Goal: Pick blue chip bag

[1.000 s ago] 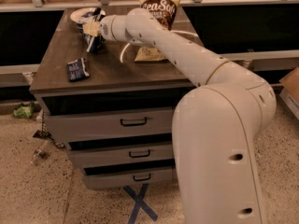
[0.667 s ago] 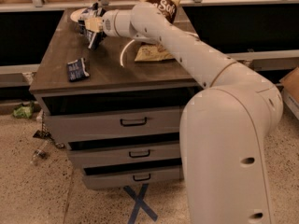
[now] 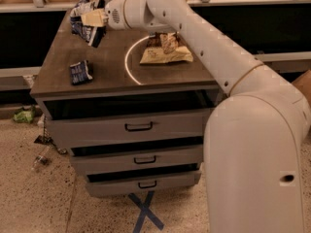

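Claw: the gripper sits at the end of the white arm, over the far left corner of the cabinet top.
Claw state: shut, holding the crumpled blue chip bag above the cabinet top.
Blue chip bag: right at the claw and touching it, wrinkled, navy with white panels, its dark lower edge tilted just below the claw.
Small dark blue packet: lying flat, nearer the camera than the claw, apart from it.
Brown-and-tan chip bag: lying flat, well to the right of the claw, under the arm.
White ring: marked on the top, between the claw and the brown-and-tan bag.
Drawers: three, far below the claw.
Blue tape cross: on the floor, below the drawers.
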